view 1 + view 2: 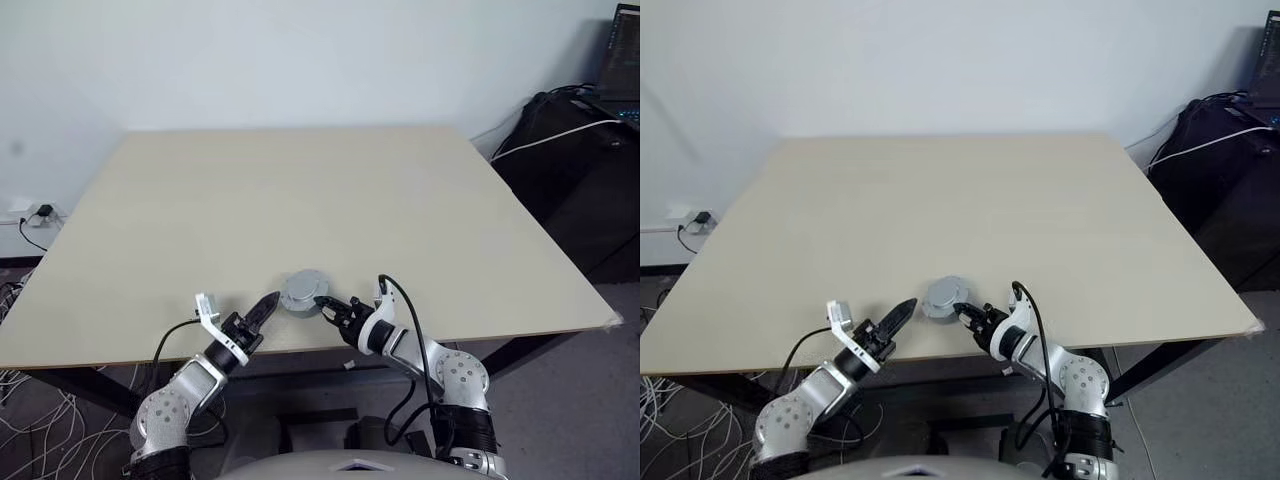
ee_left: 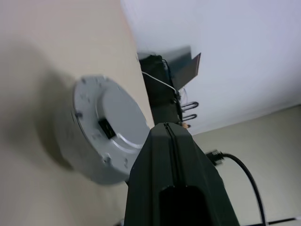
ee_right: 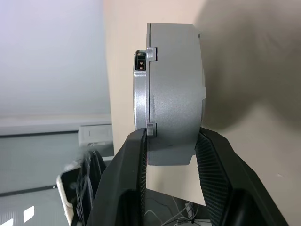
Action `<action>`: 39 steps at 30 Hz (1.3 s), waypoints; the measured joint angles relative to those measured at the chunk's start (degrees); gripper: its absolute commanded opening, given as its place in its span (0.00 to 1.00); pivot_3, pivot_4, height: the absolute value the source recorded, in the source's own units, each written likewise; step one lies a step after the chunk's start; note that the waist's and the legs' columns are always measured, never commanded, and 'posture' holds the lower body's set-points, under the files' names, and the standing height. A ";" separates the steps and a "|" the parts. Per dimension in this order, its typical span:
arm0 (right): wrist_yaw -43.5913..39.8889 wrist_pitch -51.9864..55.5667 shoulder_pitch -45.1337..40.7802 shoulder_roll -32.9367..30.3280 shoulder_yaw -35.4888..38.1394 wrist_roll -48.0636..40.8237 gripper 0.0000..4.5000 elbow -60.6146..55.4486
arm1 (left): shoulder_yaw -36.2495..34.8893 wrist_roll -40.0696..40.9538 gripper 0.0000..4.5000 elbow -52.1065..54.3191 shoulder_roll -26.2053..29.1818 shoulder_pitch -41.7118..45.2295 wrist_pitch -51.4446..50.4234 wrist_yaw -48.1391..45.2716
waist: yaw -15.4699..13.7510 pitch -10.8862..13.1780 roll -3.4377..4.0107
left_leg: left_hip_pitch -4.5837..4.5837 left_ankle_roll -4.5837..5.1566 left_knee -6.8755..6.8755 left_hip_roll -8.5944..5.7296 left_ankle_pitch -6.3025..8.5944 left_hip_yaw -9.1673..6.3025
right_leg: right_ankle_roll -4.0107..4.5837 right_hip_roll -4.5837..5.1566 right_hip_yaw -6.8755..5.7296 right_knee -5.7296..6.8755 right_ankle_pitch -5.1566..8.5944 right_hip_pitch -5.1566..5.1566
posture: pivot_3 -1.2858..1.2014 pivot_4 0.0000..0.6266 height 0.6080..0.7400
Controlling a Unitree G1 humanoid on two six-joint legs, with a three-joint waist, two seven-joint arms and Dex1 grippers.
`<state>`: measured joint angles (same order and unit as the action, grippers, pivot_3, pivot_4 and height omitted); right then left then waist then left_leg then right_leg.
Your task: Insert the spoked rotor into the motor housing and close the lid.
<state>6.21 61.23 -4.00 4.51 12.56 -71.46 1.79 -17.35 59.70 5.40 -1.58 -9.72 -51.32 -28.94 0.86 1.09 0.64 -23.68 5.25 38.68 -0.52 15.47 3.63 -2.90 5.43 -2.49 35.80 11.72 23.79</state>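
The closed motor housing (image 1: pixel 304 292), a grey round case with its lid (image 2: pixel 115 123) seated on top, is held just above the table (image 1: pixel 320 220) close to the near edge, about midway along it. The tabletop lies bare out to the far edge and both side edges. The right wrist view shows the seam where lid meets body and a small dark notch in the rim; the left wrist view shows the lid's flat face with a dark slot. The right gripper (image 3: pixel 171 146) reaches in low from the near edge, its two fingers clamped on the housing's top and underside. The left gripper (image 1: pixel 262 310) lies level just beside the housing, pointing at it, fingers pressed together on nothing.
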 measured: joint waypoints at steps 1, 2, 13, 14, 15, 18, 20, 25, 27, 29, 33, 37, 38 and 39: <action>-0.01 -0.10 -0.46 -0.01 0.00 -0.01 0.27 0.00 | -0.04 0.73 0.18 0.00 -0.15 -0.69 -0.64 0.48 | 0.01 0.02 -0.01 | -0.01 0.00 0.00 0.00 0.00 0.00 | 0.00 0.00 0.00 0.00 0.00 0.01 | 0.52 0.00 1.00; -0.03 -0.22 -0.90 -0.01 0.01 -0.01 0.27 0.00 | -0.10 1.72 0.27 -0.01 -0.36 -1.28 -1.07 0.91 | 0.03 0.03 -0.02 | -0.03 0.00 0.00 0.00 0.00 0.00 | 0.00 0.00 -0.01 -0.01 0.00 0.03 | 0.52 0.00 1.00; -0.31 -1.12 -2.01 -0.03 0.02 -1.67 0.27 -0.01 | -2.00 9.75 1.00 -0.83 -1.89 -5.48 -2.85 7.68 | 0.04 0.09 0.01 | -0.05 -0.03 -0.01 0.00 0.02 -0.02 | 0.01 0.06 0.08 -0.02 0.01 0.06 | 0.52 0.00 1.00; -0.30 -1.07 -2.03 -0.03 -0.05 -2.15 0.27 -0.04 | -2.11 10.55 1.00 -0.98 -1.91 -5.49 -2.85 7.90 | 0.06 0.10 0.01 | -0.07 -0.03 -0.02 0.00 0.02 -0.02 | 0.02 0.06 0.09 -0.02 0.01 0.07 | 0.52 0.00 1.00; -0.25 -0.99 -2.07 -0.03 -0.19 -2.49 0.27 -0.08 | -2.20 11.32 1.00 -1.14 -1.93 -5.48 -2.87 8.00 | 0.09 0.11 0.02 | -0.07 -0.03 -0.02 0.00 0.02 -0.02 | 0.02 0.06 0.09 -0.02 0.01 0.08 | 0.52 0.00 1.00; 0.15 -0.74 -2.22 -0.04 -0.80 -3.64 0.27 -0.46 | -2.22 13.96 1.00 -2.18 -1.96 -5.47 -2.97 7.87 | 0.19 0.12 0.04 | -0.12 -0.04 -0.06 0.00 0.02 -0.02 | 0.03 0.06 0.11 -0.04 0.02 0.15 | 0.52 0.00 1.00; 0.40 -0.71 -2.25 -0.04 -0.97 -4.61 0.27 -1.08 | -2.15 15.55 1.00 -2.97 -1.96 -5.45 -2.97 7.86 | 0.17 0.13 0.05 | -0.15 -0.04 -0.08 0.01 0.02 -0.02 | 0.04 0.06 0.11 -0.05 0.02 0.18 | 0.52 0.00 1.00; 1.99 -0.27 -2.23 -0.04 -2.26 -7.56 0.27 -3.35 | -1.10 15.75 1.00 -5.74 -1.96 -4.96 -2.54 7.60 | 0.23 0.15 0.03 | -0.16 -0.04 -0.10 0.01 0.03 -0.02 | 0.06 0.06 0.12 -0.06 0.03 0.19 | 0.52 0.00 1.00; 2.77 0.45 -2.23 -0.06 -3.34 -9.06 0.27 -4.18 | -0.83 15.77 1.00 -6.08 -1.96 -4.72 -2.01 7.52 | 0.24 0.15 0.05 | -0.15 -0.05 -0.11 0.01 0.02 -0.02 | 0.06 0.07 0.11 -0.05 0.03 0.20 | 0.52 0.00 1.00; 3.60 0.58 -2.23 -0.08 -4.47 -10.66 0.27 -4.69 | -0.57 15.77 1.00 -6.53 -1.96 -4.50 -1.66 7.04 | 0.11 0.17 0.09 | -0.15 -0.05 -0.11 0.01 0.02 -0.04 | 0.06 0.09 0.11 -0.05 0.03 0.19 | 0.52 0.00 1.00; 4.79 0.39 -1.98 -0.12 -5.56 -12.80 0.27 -5.15 | -0.46 15.76 1.00 -7.82 -1.99 -3.72 -0.70 4.92 | -0.23 0.21 0.13 | -0.16 -0.05 -0.11 0.01 0.03 -0.04 | 0.06 0.12 0.08 -0.05 0.03 0.19 | 0.52 0.00 1.00; 5.46 0.07 -1.61 -0.16 -5.79 -13.69 0.27 -5.21 | -0.43 15.75 1.00 -8.21 -2.00 -3.63 -0.33 3.24 | -0.23 0.30 0.17 | -0.20 -0.06 -0.11 0.01 0.02 -0.07 | 0.06 0.12 0.07 -0.04 0.03 0.22 | 0.52 0.00 1.00; 5.55 -0.03 -1.54 -0.17 -5.89 -13.71 0.27 -5.21 | -0.43 15.76 1.00 -8.21 -2.00 -3.63 -0.32 2.87 | -0.23 0.31 0.17 | -0.23 -0.06 -0.11 0.01 0.02 -0.07 | 0.06 0.13 0.07 -0.04 0.03 0.25 | 0.52 0.00 1.00; 5.61 -0.13 -1.50 -0.18 -5.99 -13.71 0.27 -5.21 | -0.43 15.76 1.00 -8.21 -2.00 -3.63 -0.33 2.61 | -0.23 0.31 0.17 | -0.26 -0.06 -0.11 0.01 0.02 -0.07 | 0.06 0.12 0.07 -0.04 0.03 0.28 | 0.52 0.00 1.00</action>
<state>11.82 61.10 -5.50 4.33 6.57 -85.17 -3.42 -17.78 75.46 -2.81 -3.58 -13.35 -51.65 -26.33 0.63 1.40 0.80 -23.94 5.19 38.57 -0.51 15.49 3.56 -2.84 5.56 -2.42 35.75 11.75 24.07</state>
